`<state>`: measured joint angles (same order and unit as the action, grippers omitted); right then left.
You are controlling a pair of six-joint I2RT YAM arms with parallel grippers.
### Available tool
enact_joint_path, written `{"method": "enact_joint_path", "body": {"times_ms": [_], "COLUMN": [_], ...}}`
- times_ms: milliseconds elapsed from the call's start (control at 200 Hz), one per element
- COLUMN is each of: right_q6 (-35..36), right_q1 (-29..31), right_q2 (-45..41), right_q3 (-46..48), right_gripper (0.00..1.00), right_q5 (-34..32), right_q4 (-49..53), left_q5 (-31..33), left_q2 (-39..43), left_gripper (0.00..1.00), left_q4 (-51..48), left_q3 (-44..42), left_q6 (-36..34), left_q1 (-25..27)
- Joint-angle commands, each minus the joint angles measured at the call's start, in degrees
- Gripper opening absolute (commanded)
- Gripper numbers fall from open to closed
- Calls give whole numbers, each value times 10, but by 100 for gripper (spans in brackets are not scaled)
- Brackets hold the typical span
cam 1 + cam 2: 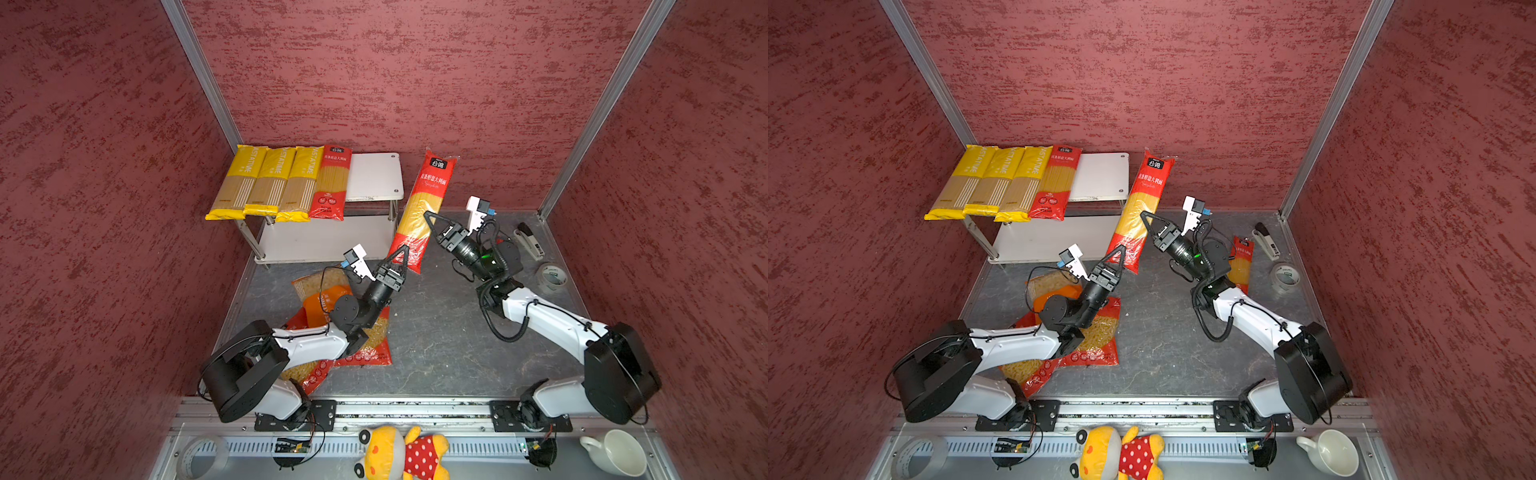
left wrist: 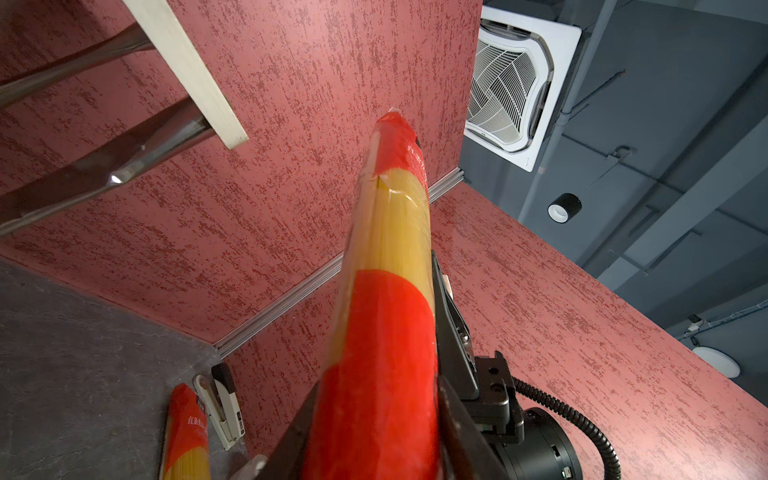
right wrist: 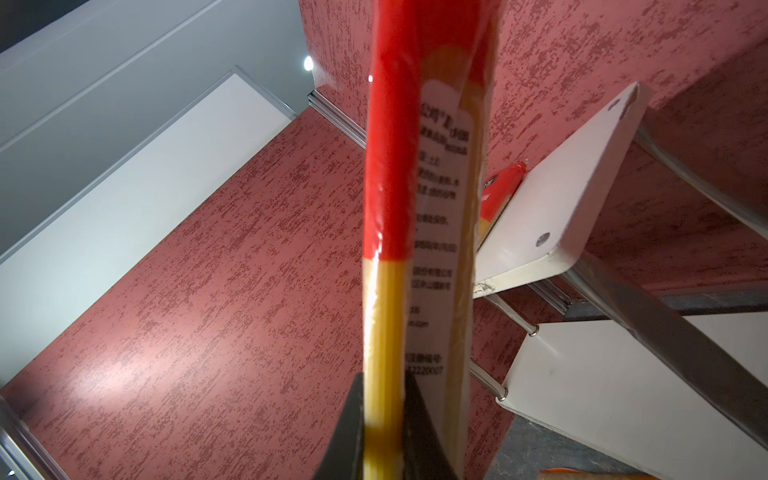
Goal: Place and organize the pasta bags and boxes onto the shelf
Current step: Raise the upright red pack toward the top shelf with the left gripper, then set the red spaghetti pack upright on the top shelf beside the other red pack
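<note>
Between the two hands, in both top views, the held red pack (image 1: 424, 195) (image 1: 1144, 199) is hanging tilted over the bench (image 1: 436, 332), its far end rising beyond both of them. The right hand (image 1: 430, 218) is pinching its edge at mid-length. The left hand (image 1: 401, 254) is closing on its low end. Ahead of the left hand the shelf (image 1: 374, 174) is carrying three yellow packs (image 1: 266, 183) and one shelved red pack (image 1: 330, 183) side by side, with bare board on the side nearer the right hand. I judge that gap to be where this pack is going.

In the left wrist view the pack (image 2: 386, 291) is filling the space between the left hand's fingers (image 2: 286, 444), which are still closing on it, so that grip is not yet firm. A third red pack (image 2: 185, 428) is lying on the bench below the right arm, beside the stapler (image 2: 220, 407).

In the right wrist view the right hand (image 3: 384, 386) is nipping only a thin edge of strands, and the shelf's top board (image 3: 561, 187) is sitting off to the right. A hold that narrow is probably letting the pack swing. The hands should therefore be tipping it flat together and lining it up parallel with the shelved red pack (image 3: 500, 187). They should be letting go only once the board is bearing it.
</note>
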<state>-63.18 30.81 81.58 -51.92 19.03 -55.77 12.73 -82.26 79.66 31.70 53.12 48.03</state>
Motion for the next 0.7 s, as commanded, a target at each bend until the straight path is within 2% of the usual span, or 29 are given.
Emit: {"method": "enact_joint_path", "body": {"times_ms": [0,190,296,471,691], "right_q6": [-13,-10,-13,-10,-3], "right_q1": [5,5,6,6,5], "right_q2": [-9,-9,-6,-4,3], "right_q3": [-40,-39,-37,-31,-15], "right_gripper": [0,1,8,25,32], "right_q5": [10,7,4,-9,-22], "right_q4": [-93,-88,-86,-72,-65], "left_q5": [-10,-7,-5,4,42], "left_q2": [3,11,17,22,30], "left_gripper": [34,27,23,18,10], "left_q4": [13,14,14,13,14], "left_q3": [18,13,14,22,27], "left_q6": [-6,-7,-10,-9,-10], "left_q1": [-4,-9,-14,-20,-27]}}
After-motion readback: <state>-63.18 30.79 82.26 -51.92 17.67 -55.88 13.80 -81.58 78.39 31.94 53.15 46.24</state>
